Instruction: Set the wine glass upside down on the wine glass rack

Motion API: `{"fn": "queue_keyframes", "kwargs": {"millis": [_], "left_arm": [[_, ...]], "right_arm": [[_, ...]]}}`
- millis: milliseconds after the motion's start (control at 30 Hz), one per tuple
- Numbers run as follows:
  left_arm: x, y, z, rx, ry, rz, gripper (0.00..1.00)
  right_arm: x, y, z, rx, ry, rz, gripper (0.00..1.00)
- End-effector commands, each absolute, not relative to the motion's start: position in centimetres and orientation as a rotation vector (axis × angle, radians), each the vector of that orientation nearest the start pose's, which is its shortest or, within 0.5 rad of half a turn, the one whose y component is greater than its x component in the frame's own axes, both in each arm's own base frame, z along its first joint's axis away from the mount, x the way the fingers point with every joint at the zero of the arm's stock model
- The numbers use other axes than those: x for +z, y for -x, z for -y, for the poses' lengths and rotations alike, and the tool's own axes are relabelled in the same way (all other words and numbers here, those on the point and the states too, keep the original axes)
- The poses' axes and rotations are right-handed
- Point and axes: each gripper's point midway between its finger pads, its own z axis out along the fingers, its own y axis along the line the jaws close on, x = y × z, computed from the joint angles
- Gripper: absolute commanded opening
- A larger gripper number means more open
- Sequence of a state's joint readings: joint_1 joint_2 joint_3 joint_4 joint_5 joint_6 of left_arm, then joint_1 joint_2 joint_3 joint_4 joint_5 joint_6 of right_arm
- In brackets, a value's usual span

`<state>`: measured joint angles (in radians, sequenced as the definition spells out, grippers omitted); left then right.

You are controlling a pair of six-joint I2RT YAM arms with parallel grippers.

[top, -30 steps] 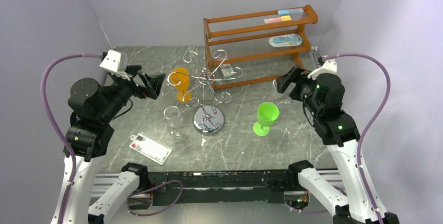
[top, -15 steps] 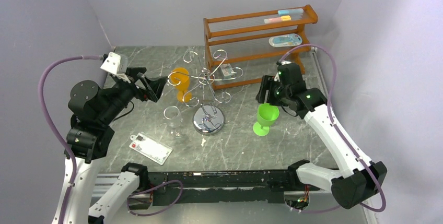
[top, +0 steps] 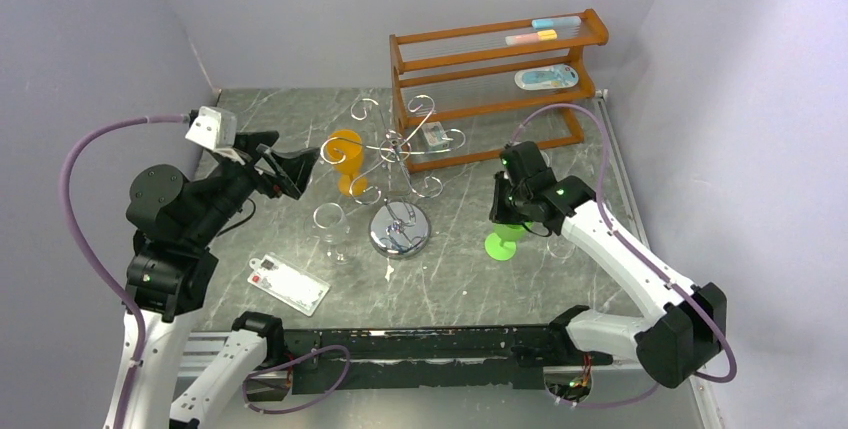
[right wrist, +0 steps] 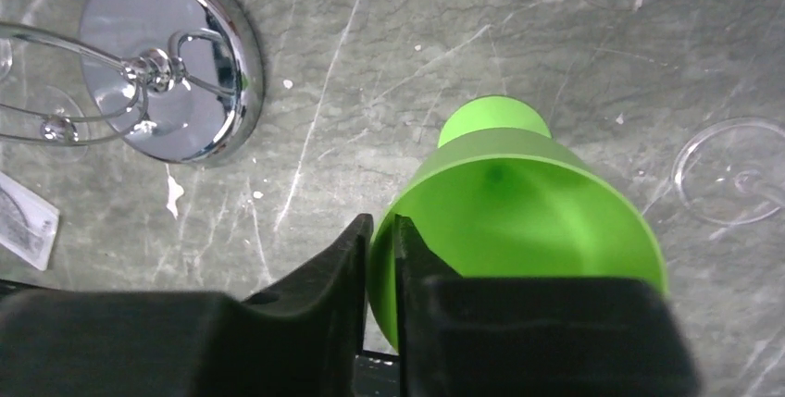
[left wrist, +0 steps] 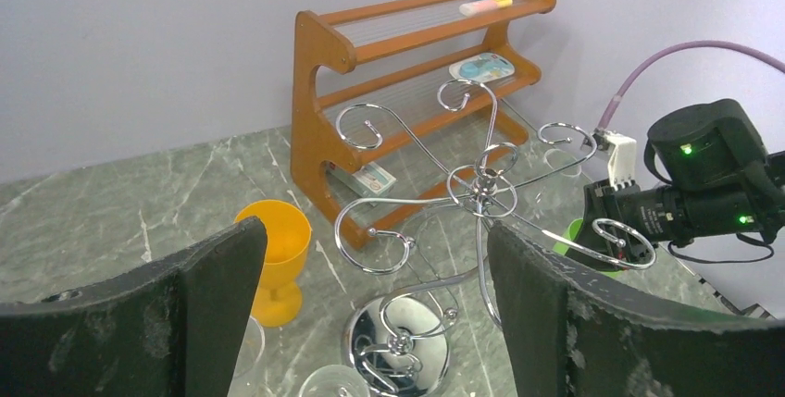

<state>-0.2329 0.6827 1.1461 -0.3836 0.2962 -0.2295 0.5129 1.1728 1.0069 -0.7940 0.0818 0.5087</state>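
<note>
The chrome wine glass rack [top: 400, 159] stands mid-table on its round shiny base [right wrist: 171, 59], curled arms spread [left wrist: 481, 184]. A green wine glass [right wrist: 518, 203] stands upright to its right; only its foot [top: 500, 246], stem and lower bowl show from above. My right gripper [right wrist: 382, 221] comes down on it from above, one finger outside the bowl and one inside, shut on the rim [top: 505, 211]. My left gripper [top: 290, 171] hangs open left of the rack, nothing between its fingers [left wrist: 375, 230].
An orange goblet [top: 347, 161] stands left of the rack and a clear glass [top: 332, 229] in front of it. Another clear glass [top: 560, 246] stands right of the green one. A wooden three-tier shelf [top: 490, 69] is at the back, a white card [top: 288, 283] front left.
My right arm swung in from the right side, came down over the green glass and shut its jaws on the rim. The left gripper crept slightly toward the front, staying open.
</note>
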Motion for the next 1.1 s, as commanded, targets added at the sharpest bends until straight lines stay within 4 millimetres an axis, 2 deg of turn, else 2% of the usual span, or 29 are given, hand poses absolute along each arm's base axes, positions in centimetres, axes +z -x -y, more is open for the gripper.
{"fn": "queue_keyframes", "kwargs": {"millis": [0, 33, 167, 267, 367, 533, 667, 767, 933, 1000, 1067], "left_arm": [[43.0, -23.0, 11.8, -0.617, -0.224, -1.489, 0.93], [43.2, -23.0, 12.1, -0.63, -0.23, -1.486, 0.93], [44.8, -22.3, 13.8, -0.715, -0.328, -1.448, 0.96], [46.2, -22.0, 14.5, -0.762, -0.353, -1.422, 0.97], [47.0, -22.2, 15.0, -0.785, -0.367, -1.415, 0.96], [47.3, -23.6, 15.9, -0.825, -0.375, -1.448, 0.96], [48.1, -24.0, 17.4, -0.91, -0.432, -1.448, 0.97], [48.7, -24.3, 18.1, -0.959, -0.447, -1.438, 0.96], [49.5, -25.1, 18.9, -1.053, -0.4, -1.419, 0.96], [49.9, -24.8, 19.7, -1.133, -0.42, -1.398, 0.97], [50.5, -24.0, 20.7, -1.218, -0.457, -1.36, 0.97]], "right_arm": [[14.8, -24.9, -14.6, 0.237, -0.001, -2.541, 0.08], [15.1, -25.1, -14.5, 0.219, -0.003, -2.53, 0.0], [17.9, -25.6, -14.3, 0.211, -0.018, -2.463, 0.0], [21.2, -25.7, -15.3, 0.306, 0.002, -2.393, 0.0], [25.4, -25.6, -15.9, 0.41, 0.003, -2.298, 0.0], [31.7, -25.6, -13.8, 0.449, -0.131, -2.061, 0.0], [36.5, -24.4, -13.0, 0.563, -0.167, -1.86, 0.0], [39.0, -23.6, -12.2, 0.613, -0.198, -1.744, 0.0], [41.9, -22.5, -9.6, 0.644, -0.322, -1.545, 0.0], [43.6, -21.7, -8.8, 0.683, -0.343, -1.451, 0.0], [45.4, -21.0, -8.9, 0.747, -0.33, -1.37, 0.0]]}}
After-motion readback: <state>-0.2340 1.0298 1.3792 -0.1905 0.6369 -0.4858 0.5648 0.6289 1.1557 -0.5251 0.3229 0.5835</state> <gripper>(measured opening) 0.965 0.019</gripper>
